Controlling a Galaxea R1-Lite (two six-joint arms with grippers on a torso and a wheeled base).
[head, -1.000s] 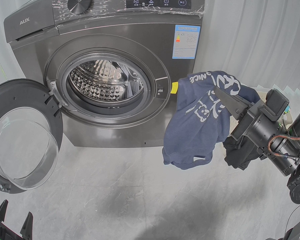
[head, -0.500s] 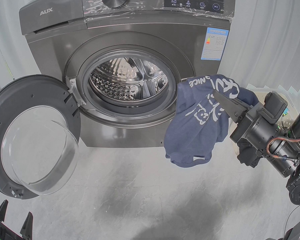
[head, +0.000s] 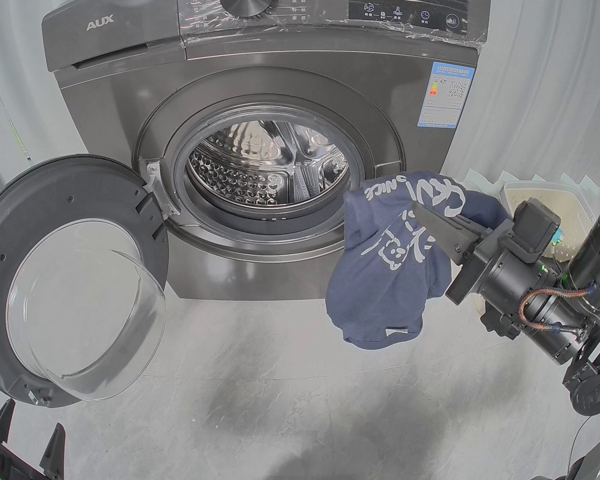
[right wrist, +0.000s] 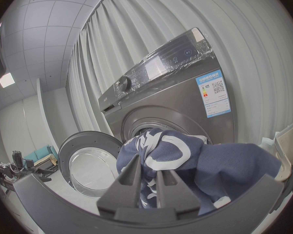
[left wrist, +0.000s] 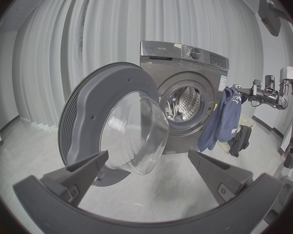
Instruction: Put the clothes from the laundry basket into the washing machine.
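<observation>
The grey washing machine (head: 260,55) stands with its round door (head: 73,281) swung wide and its steel drum (head: 267,161) showing. My right gripper (head: 423,218) is shut on a navy garment with white print (head: 387,268), which hangs just right of the drum opening, above the floor. In the right wrist view the fingers (right wrist: 138,166) pinch the navy garment (right wrist: 218,166) in front of the washing machine (right wrist: 172,98). The cream laundry basket (head: 547,198) sits behind that arm, with a dark garment (left wrist: 239,140) draped over its rim. My left gripper (left wrist: 146,160) hangs low and open, holding nothing.
Pale curtains (head: 547,68) hang behind and beside the machine. The open door (left wrist: 114,121) juts out over the grey floor (head: 280,395) between my left gripper and the drum. Bare floor lies in front of the machine.
The head camera has shifted, so the machine sits further right in the picture. My right gripper and the navy garment now hang closer to the drum opening. The left gripper has stayed put.
</observation>
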